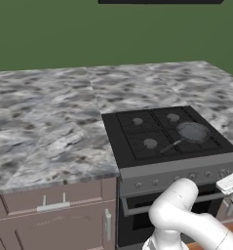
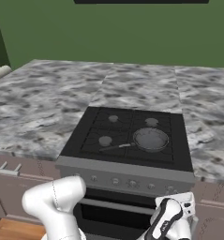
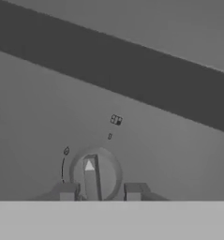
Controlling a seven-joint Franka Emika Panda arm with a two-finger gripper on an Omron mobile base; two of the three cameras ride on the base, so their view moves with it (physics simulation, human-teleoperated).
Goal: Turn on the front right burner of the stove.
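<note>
Four round grey burners sit under black grate bars on the stove (image 1: 174,146), a boxy range set into the marbled grey tabletop (image 1: 49,122), with a grey metal strip of small round knobs along its front and a dark oven door with a bar handle below. On the front right burner (image 2: 151,139) rests a round grey frying pan (image 1: 192,132) that covers most of the disc, its long handle reaching toward the front left burner; the other three discs lie bare. Brown cabinets with pale handles (image 1: 54,215) stand under the tabletop to the left of the stove, and a green wall rises behind. The white arm bends low in front of the oven door, and its hand is at the right end of the knob strip, well below and forward of the front right burner. In the hand view the jaws (image 3: 100,192) stand to either side of a round grey knob (image 3: 94,174) with a raised bar down its middle and a white triangle at the bar's top; small markings lie on the grey panel above and left of it. The two fingertips are apart on each side of the bar, open and not clenched on it.
</note>
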